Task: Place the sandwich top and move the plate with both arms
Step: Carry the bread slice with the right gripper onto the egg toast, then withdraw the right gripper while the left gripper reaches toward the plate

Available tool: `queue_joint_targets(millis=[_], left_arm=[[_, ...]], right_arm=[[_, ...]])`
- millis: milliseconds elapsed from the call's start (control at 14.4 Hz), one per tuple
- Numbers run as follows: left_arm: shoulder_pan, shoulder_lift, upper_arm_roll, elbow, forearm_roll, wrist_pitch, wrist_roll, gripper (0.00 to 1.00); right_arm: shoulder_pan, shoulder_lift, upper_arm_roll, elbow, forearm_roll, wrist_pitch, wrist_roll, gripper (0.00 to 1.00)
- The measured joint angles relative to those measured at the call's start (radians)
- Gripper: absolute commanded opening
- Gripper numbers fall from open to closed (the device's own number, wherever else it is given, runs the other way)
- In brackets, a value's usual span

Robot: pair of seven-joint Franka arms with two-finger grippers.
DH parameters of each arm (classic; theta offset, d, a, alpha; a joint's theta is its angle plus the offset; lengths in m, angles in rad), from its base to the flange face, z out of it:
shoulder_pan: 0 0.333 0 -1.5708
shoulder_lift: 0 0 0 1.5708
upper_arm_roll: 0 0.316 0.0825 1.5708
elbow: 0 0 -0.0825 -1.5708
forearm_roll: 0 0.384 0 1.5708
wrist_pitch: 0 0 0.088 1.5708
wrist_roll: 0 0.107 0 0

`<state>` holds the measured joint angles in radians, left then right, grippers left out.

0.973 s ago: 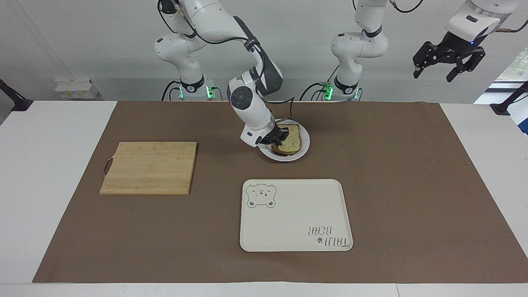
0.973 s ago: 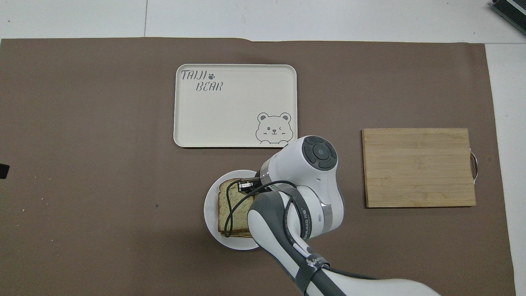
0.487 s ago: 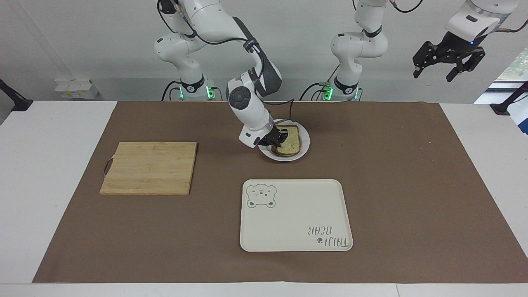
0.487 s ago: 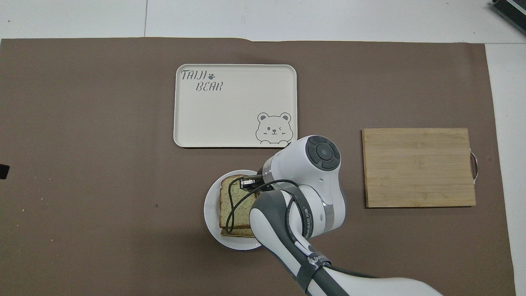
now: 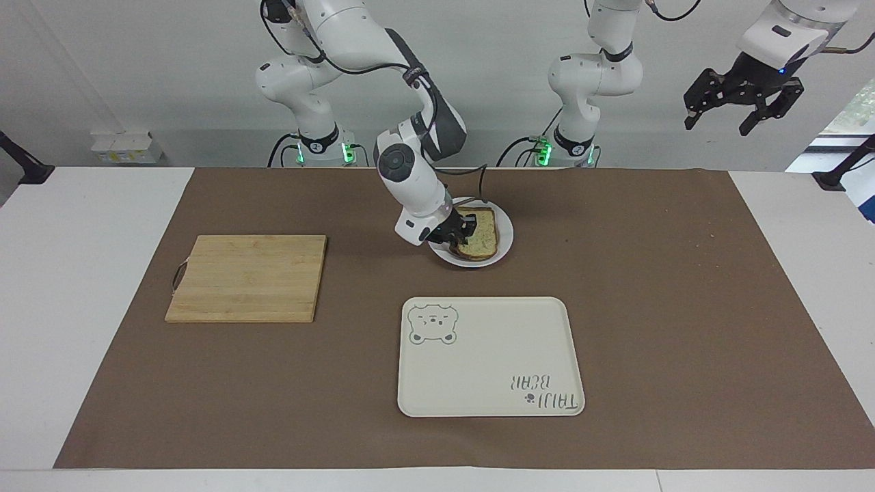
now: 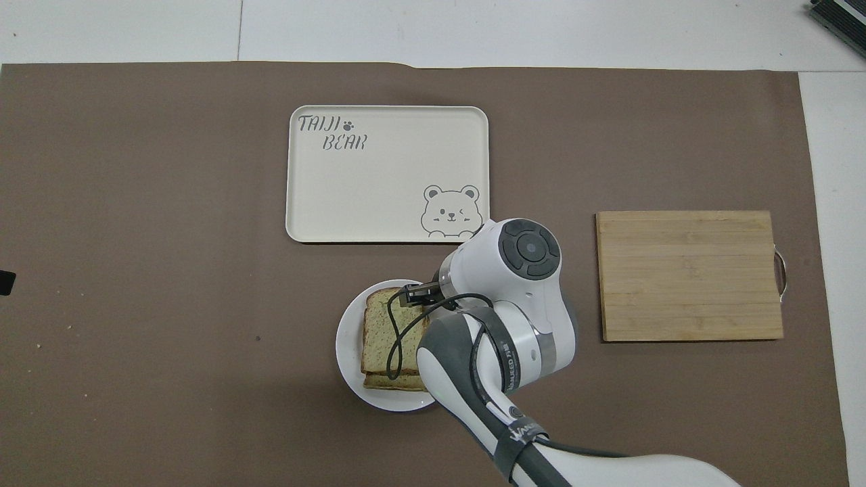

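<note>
Facing view: the right end effector (image 5: 463,229) is seen low at the edge of the sandwich top (image 5: 481,230), which lies flat on a lower slice on the plate (image 5: 504,240). Whether its fingers grip the bread cannot be told. The top appears laid so the sandwich is closed. Farther from the robots than this end effector, the cream tray (image 5: 489,355) is set out, presumably as the plate's destination. The left end effector (image 5: 744,102) is held high, spread wide, waiting off the desk (image 5: 649,273)
</note>
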<state>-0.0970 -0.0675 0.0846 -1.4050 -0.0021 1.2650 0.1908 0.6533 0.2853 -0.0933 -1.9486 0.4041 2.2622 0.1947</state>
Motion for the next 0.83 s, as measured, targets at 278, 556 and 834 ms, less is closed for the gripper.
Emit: queue_joint_targets(millis=[278,556,834], left_arm=[[0.000,-0.002,-0.001,0.000,0.000,0.000,0.001,1.00],[0.000,-0.002,0.000,0.000,0.000,0.028,0.001,1.00],[0.001,-0.002,0.002,0.000,0.000,0.032,0.000,1.00]], right_arm=[[-0.042,-0.044,-0.015,0.010,-0.114,-0.005,0.000,1.00],[-0.106,-0.115,-0.018,0.012,-0.221,-0.110,0.000,1.00],[-0.159,-0.202,-0.019,0.013,-0.311,-0.261,0.000,1.00]])
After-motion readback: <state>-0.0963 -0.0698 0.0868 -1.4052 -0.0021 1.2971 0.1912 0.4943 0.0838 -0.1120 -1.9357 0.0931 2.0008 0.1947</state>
